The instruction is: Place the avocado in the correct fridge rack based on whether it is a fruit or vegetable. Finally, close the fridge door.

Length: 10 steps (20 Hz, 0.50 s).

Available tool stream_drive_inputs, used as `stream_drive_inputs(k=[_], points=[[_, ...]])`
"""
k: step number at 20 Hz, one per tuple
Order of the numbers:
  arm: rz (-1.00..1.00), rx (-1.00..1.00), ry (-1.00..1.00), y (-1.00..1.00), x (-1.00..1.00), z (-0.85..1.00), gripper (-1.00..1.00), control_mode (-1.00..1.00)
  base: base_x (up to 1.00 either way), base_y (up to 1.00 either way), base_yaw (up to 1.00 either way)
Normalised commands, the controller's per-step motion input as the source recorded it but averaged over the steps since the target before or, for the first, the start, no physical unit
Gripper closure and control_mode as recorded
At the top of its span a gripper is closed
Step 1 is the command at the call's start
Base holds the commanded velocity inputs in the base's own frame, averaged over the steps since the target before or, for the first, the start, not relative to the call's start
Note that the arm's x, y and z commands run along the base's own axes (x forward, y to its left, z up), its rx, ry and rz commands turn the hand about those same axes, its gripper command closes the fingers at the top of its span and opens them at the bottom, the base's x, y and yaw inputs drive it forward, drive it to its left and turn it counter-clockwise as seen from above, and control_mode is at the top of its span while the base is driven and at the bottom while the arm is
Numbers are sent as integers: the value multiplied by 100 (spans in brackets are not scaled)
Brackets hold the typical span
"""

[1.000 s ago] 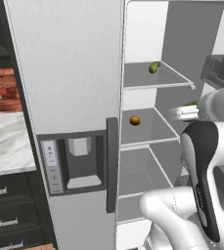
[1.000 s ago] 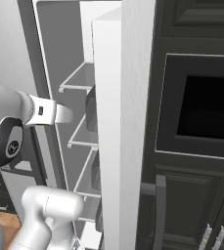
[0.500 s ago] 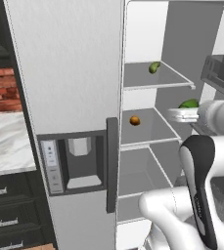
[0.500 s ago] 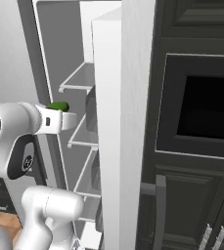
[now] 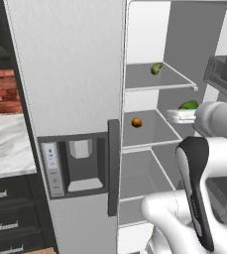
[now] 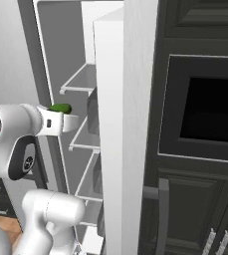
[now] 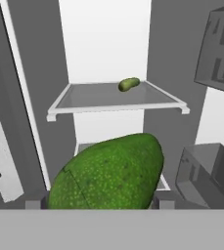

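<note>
Pick done: avocado (image 7: 108,173) clamped in the hand (image 5: 183,115), held level just outside the open fridge at about middle-rack height, at 3 o'clock of the orange ball (image 5: 136,122) in the left base view. Not yet on any rack; upper rack (image 7: 116,100) carries the elongated pale green item (image 7: 128,84) at 12 o'clock in the hand view, middle rack (image 5: 149,133) carries the orange ball, so probably fruit rack = middle. Left to do: reach in, release on the chosen rack, withdraw, then swing the fridge door (image 6: 119,124) shut, currently wide open.
</note>
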Motion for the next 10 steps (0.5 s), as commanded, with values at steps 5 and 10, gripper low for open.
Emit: stream_drive_inputs(k=[5,10], points=[[-5,0,1,0,0,0,100,-100,0,0,0],[-2,0,-2,0,0,3,100,-100,0,0,0]])
